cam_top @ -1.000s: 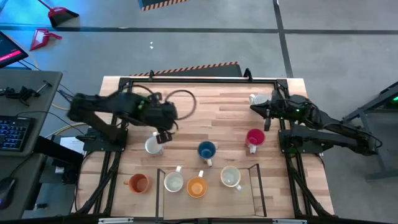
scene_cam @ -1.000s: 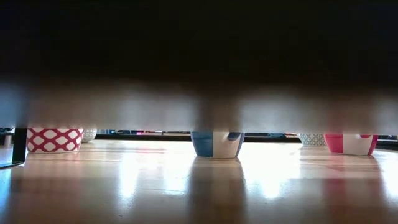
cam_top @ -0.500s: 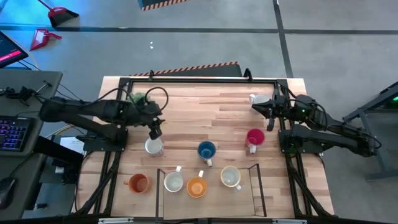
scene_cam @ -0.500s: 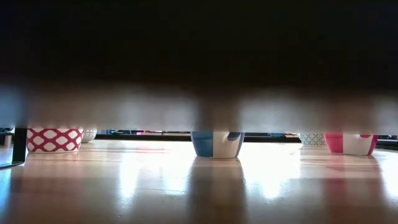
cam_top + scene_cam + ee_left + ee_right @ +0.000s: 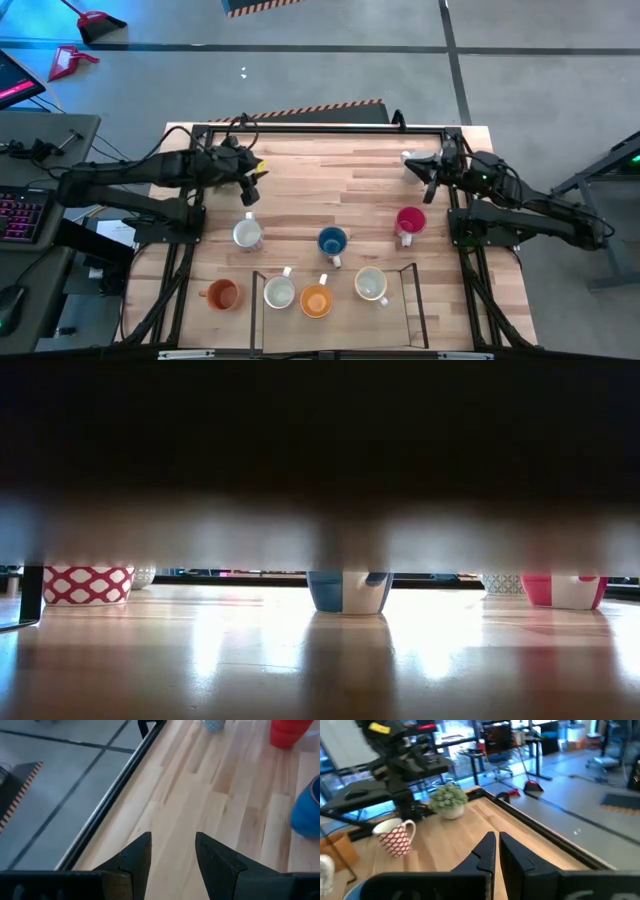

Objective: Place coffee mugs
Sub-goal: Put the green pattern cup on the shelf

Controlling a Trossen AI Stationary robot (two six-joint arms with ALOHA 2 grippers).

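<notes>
Left gripper (image 5: 249,187) hovers with jaws released, empty, above bare table at the back left. Across the tabletop (image 5: 340,180): orange mug (image 5: 221,295), blue mug (image 5: 333,242), red mug (image 5: 410,222). Right gripper (image 5: 428,186) waits at the far right, jaws clenched, empty.

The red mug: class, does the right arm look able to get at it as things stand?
Probably yes. The red mug stands alone on bare wood just in front of the right hand, which is shut and empty, with nothing between them.
</notes>
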